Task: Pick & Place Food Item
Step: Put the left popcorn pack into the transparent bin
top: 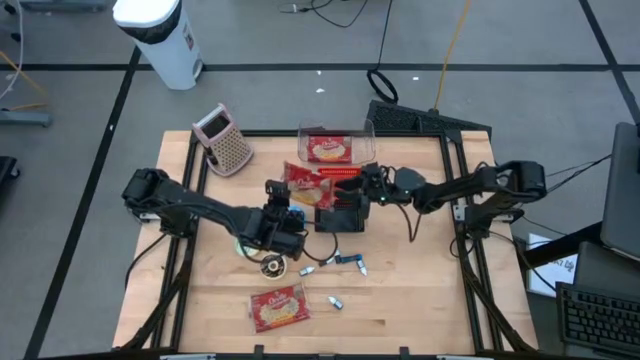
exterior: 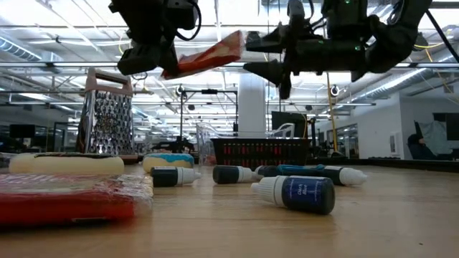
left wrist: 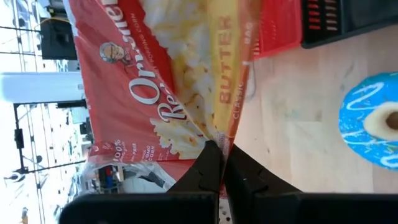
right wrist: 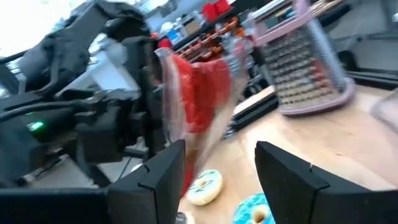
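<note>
A red popcorn bag (top: pixel 305 184) hangs in the air over the middle of the table, with my left gripper (top: pixel 281 207) shut on it. In the low view the bag (exterior: pixel 208 56) sticks out slanting upward from the left gripper (exterior: pixel 154 61). My right gripper (right wrist: pixel 217 174) stands open, level with the bag, its fingers just short of the bag's free end (exterior: pixel 242 39). It faces the bag (right wrist: pixel 202 102) and the left arm behind it. In the high view the right gripper (top: pixel 362 186) is above the black basket (top: pixel 340 208). My left gripper pinches the popcorn bag by one edge (left wrist: pixel 214 142) between its two shut fingers. The fingers come from the table's left, slanting a little downward. The bag is lifted clear of the table and stands out flat beyond the fingertips, tilted up toward the right gripper.
A pink-framed grater (top: pixel 226 140) stands far left. A clear container (top: pixel 335 147) with another popcorn bag sits at the far edge. A third bag (top: pixel 277 308) lies near the front. Dropper bottles (top: pixel 340 262) and donuts (top: pixel 270 265) lie mid-table under the arms.
</note>
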You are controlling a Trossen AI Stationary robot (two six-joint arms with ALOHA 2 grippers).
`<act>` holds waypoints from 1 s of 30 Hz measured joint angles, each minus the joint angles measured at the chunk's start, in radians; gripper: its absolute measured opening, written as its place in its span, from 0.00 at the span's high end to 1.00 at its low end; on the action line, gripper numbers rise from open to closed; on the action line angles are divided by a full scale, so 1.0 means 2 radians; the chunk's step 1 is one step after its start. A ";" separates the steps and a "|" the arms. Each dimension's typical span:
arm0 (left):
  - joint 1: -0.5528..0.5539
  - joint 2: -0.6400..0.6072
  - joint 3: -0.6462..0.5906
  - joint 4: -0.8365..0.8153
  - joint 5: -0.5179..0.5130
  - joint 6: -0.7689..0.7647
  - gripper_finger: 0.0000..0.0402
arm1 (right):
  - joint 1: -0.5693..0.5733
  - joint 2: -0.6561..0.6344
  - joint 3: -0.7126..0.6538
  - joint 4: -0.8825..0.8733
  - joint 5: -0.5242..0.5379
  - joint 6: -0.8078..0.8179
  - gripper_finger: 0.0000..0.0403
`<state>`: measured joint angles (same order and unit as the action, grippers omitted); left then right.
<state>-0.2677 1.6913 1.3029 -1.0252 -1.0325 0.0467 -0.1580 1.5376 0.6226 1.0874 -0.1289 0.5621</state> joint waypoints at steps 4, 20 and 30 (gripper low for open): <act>0.002 0.000 0.000 0.003 -0.005 0.005 0.99 | 0.009 -0.001 0.004 0.009 -0.004 -0.006 0.47; 0.003 0.000 0.000 0.051 -0.013 0.042 0.98 | 0.011 0.002 0.035 -0.040 0.049 -0.038 0.53; 0.003 0.000 0.000 0.061 -0.018 -0.001 0.87 | 0.007 0.002 0.035 -0.047 0.009 -0.069 0.96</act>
<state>-0.2615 1.6913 1.3029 -0.9025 -1.0694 0.0446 -0.1436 1.5417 0.6926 0.9926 -0.1104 0.4244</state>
